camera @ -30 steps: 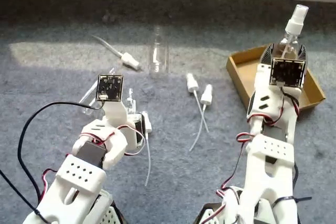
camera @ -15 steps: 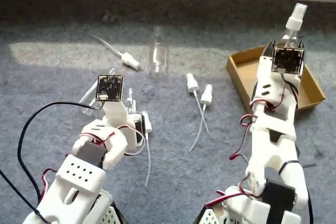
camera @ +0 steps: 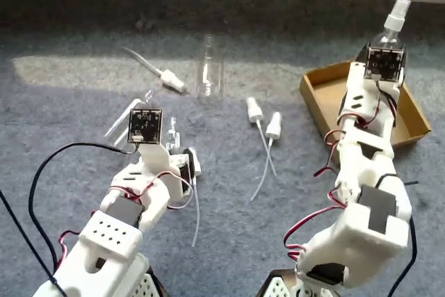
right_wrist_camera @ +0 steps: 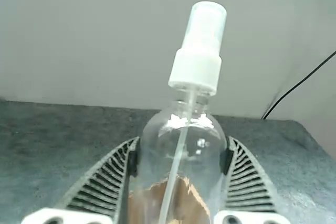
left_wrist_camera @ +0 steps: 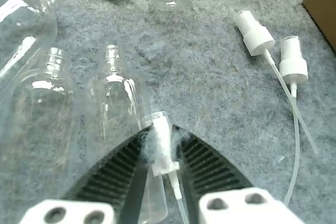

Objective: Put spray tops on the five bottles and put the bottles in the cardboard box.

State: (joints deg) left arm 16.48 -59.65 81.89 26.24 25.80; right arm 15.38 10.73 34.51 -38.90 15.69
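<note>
Capped bottle sits at upper right of high view, by upper edge of cardboard box. Right gripper jaws clamped on its body. We see left gripper at lower left, jaws shut, above loose spray top just beside three uncapped bottles lying on carpet. Another bottle lies upper centre, two spray tops lie mid-frame, fourth spray top lies upper left.

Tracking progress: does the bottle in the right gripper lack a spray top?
No, the bottle held in the right gripper carries a spray top on its neck.
</note>
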